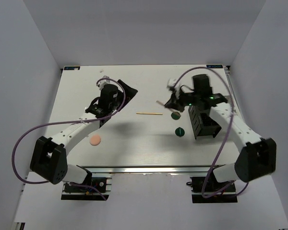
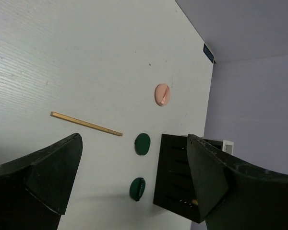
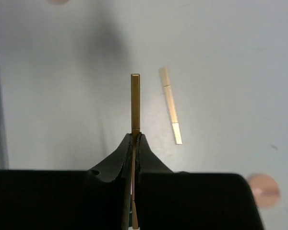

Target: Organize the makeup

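My right gripper is shut on a thin tan stick and holds it above the table, left of the black compartment box. A second tan stick lies flat at mid-table. Two dark green discs lie beside the box and also show in the left wrist view. A peach disc lies near the left arm. Another peach disc lies by my right gripper. My left gripper is open and empty, facing right.
The black slotted box stands at the right side under the right arm. Grey walls enclose the table on three sides. Purple cables loop from both arms. No tubes or white bottle show clearly.
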`<state>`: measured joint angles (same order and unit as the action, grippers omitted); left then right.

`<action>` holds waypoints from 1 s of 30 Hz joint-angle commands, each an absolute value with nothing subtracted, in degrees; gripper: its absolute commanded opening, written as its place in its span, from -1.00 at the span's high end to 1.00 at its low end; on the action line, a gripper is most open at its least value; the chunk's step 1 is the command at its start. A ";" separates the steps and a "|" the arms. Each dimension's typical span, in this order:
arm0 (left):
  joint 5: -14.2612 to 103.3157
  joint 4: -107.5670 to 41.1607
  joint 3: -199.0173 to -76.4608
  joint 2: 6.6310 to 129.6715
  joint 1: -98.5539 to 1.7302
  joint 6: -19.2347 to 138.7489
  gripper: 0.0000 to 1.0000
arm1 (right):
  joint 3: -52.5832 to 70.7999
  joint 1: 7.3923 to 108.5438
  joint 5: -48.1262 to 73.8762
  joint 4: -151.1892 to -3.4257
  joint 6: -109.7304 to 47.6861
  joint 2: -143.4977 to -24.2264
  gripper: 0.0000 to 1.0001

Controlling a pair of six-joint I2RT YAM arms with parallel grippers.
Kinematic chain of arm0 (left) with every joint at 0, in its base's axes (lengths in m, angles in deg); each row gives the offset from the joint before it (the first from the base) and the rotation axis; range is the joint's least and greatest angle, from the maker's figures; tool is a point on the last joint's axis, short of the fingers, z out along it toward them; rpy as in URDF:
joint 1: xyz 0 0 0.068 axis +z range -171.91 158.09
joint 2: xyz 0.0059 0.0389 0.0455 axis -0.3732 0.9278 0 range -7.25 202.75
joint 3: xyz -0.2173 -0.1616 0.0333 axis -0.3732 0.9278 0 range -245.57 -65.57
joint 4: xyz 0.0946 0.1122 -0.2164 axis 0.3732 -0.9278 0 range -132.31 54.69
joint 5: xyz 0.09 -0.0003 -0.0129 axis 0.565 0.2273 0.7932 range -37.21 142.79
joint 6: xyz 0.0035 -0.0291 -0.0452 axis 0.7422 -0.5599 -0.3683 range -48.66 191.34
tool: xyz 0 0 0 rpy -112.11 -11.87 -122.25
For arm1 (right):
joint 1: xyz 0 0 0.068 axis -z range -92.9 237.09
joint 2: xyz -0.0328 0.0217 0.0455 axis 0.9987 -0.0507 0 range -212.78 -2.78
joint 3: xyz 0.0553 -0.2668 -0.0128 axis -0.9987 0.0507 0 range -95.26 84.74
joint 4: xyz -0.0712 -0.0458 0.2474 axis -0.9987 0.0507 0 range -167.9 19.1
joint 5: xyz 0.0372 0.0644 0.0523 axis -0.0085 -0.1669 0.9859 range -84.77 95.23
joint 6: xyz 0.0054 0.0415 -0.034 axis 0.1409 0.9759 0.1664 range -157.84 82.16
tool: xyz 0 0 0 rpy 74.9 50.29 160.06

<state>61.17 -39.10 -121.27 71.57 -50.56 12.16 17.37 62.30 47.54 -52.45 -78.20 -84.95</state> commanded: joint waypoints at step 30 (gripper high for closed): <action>48.04 -53.67 -135.44 93.56 -50.74 -11.63 -0.95 | 40.80 103.62 15.43 -115.78 -43.55 -78.01 1.00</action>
<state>48.73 -51.64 -134.61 93.76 -50.53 -10.55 41.70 103.19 17.29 -107.92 -41.63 -75.49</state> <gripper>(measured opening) 0.978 0.023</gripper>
